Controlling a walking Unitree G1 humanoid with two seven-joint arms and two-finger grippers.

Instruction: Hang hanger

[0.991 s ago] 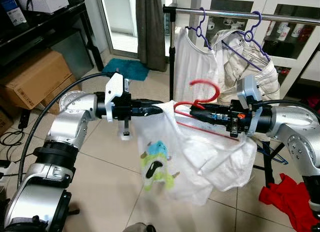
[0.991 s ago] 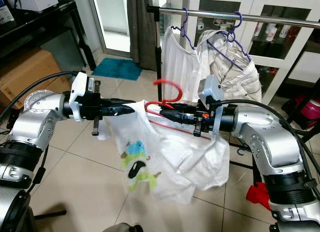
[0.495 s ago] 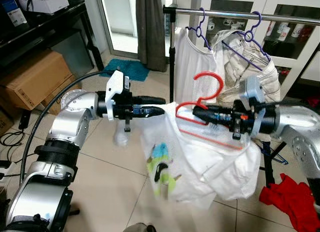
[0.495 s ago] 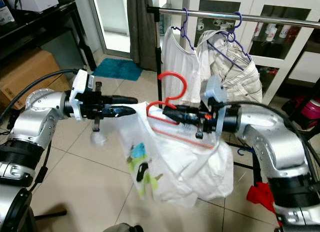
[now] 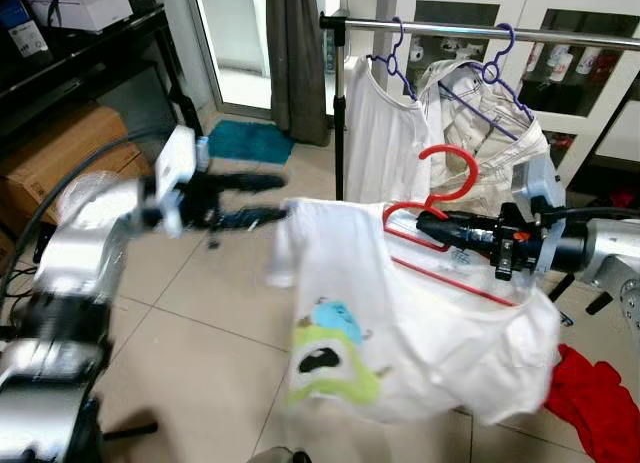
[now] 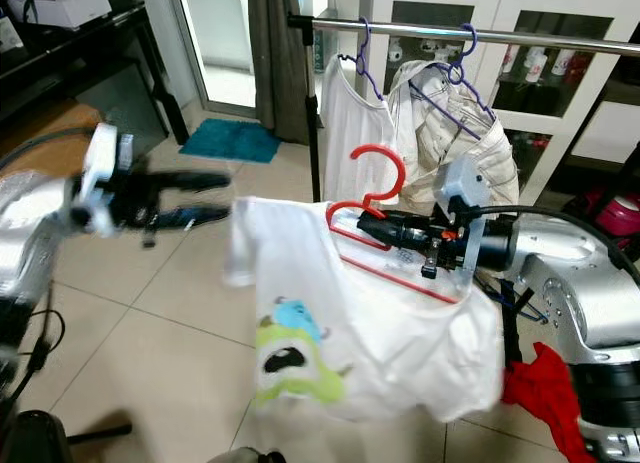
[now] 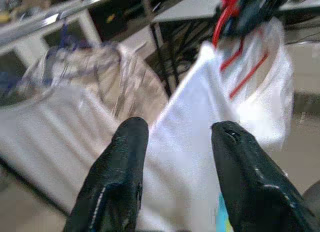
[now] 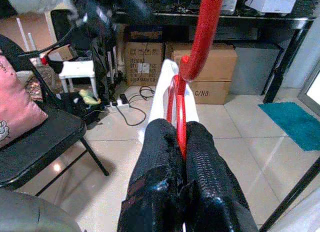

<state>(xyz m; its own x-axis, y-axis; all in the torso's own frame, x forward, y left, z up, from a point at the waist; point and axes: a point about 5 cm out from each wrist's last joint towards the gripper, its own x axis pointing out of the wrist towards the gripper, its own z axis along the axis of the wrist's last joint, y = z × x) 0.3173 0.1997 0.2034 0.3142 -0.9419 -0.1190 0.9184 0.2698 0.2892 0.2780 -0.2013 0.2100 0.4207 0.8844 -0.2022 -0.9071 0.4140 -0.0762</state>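
A red hanger [image 5: 448, 173] carries a white T-shirt [image 5: 410, 323] with a green monster print, which droops below it. My right gripper [image 5: 424, 223] is shut on the hanger's neck just under the hook, as the right wrist view shows [image 8: 179, 132]. It holds the hanger in front of and below the metal clothes rail [image 5: 480, 30]. My left gripper [image 5: 280, 198] is open and blurred, just left of the shirt's sleeve and holding nothing. In the left wrist view its fingers [image 7: 125, 157] stand apart with the shirt beyond them.
Two purple hangers [image 5: 400, 63] on the rail hold a white top and a beige garment [image 5: 500, 143]. The rail's black post [image 5: 338, 113] stands behind the shirt. Cardboard boxes [image 5: 60, 148] and a black shelf lie left, a teal mat [image 5: 240, 141] behind, a red cloth [image 5: 600, 403] on the floor right.
My left gripper has let go of the shirt and pulled back to the left, open. The shirt now hangs from the hanger alone. My right gripper has carried the hanger slightly right.
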